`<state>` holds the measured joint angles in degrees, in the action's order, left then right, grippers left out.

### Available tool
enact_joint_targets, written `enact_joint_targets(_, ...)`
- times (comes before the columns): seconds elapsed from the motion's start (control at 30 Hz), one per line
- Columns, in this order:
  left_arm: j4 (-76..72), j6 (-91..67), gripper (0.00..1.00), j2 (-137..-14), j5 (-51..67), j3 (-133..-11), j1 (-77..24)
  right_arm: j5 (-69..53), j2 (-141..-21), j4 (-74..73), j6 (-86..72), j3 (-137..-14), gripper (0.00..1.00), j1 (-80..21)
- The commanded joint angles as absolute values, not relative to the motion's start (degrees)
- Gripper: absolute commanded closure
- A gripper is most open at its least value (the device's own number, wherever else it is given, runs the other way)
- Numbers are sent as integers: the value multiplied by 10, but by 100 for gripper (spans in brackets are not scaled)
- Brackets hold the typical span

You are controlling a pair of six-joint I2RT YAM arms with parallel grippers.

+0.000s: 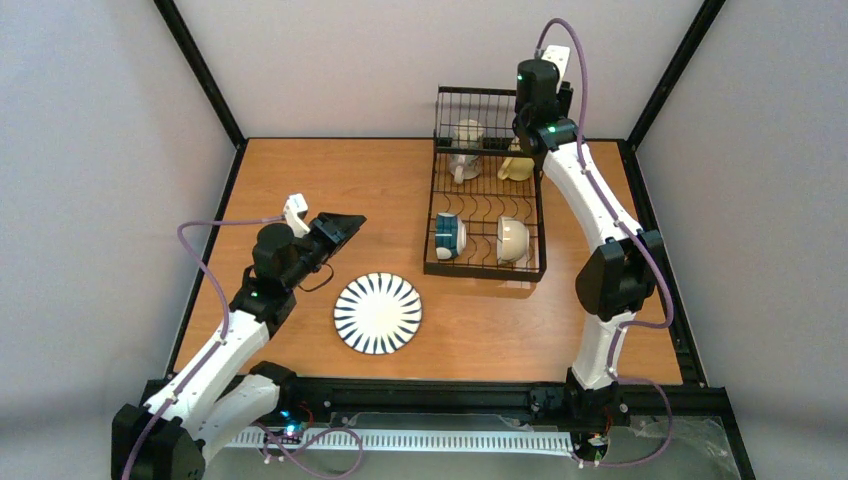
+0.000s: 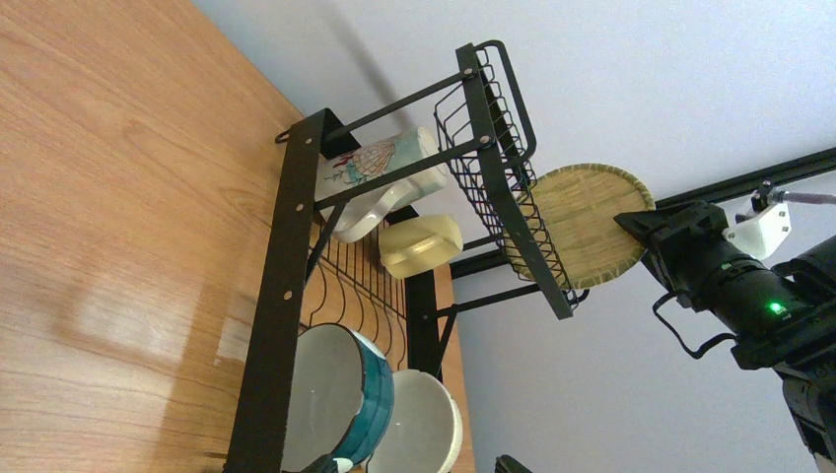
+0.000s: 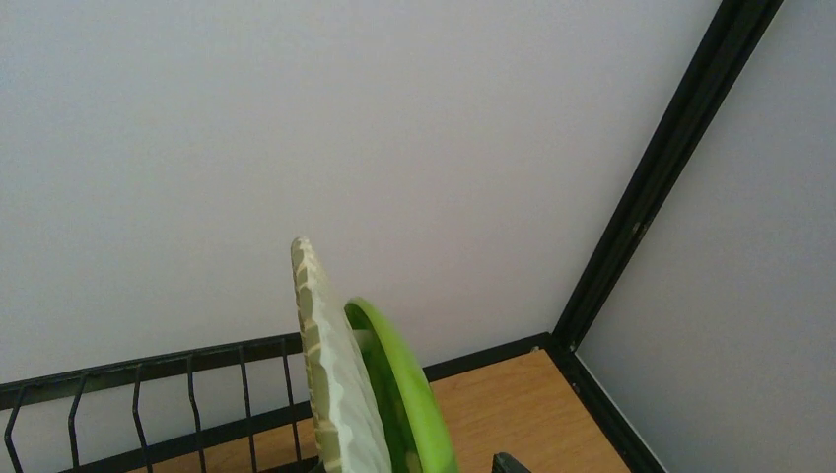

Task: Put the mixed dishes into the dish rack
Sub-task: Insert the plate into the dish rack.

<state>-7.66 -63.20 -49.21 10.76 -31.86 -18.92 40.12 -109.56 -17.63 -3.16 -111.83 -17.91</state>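
At the left of the table [image 1: 300,170], left gripper [image 1: 338,228]: jaws apart, nothing between them.
Striped plate [image 1: 378,313]: flat on the table, near that gripper, toward the front edge.
Dish rack [image 1: 485,272]: right of centre; teal-banded cup [image 1: 449,236] and cream bowl [image 1: 512,238] on its base.
Right gripper [image 2: 636,225]: open around the green plate [image 2: 582,227], which stands on edge at the raised basket tier [image 2: 493,158].

Counter [image 1: 330,170] left of the rack [image 1: 431,215] is bare; a plate [image 1: 378,313] lies nearer the front. In the rack, mugs [image 1: 465,150] take the far end, cup [image 1: 449,236] and bowl [image 1: 512,238] the near, with open wire between. The right arm [image 1: 585,185] overhangs its far right corner.
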Motion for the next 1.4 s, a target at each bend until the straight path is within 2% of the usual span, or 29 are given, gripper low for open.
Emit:
enact_joint_targets(0.0,-75,-631,10,-487,109,-321,-192,413,-1103,-207,-67,-1136,16,-176)
enact_joint_targets(0.67,-77,-631,10,-476,120,-320,-191,427,-1058,-248,-124,-1093,15,-190)
enact_joint_targets(1.37,-57,-625,10,-429,118,-298,-191,488,-934,-233,-125,-944,15,-283)
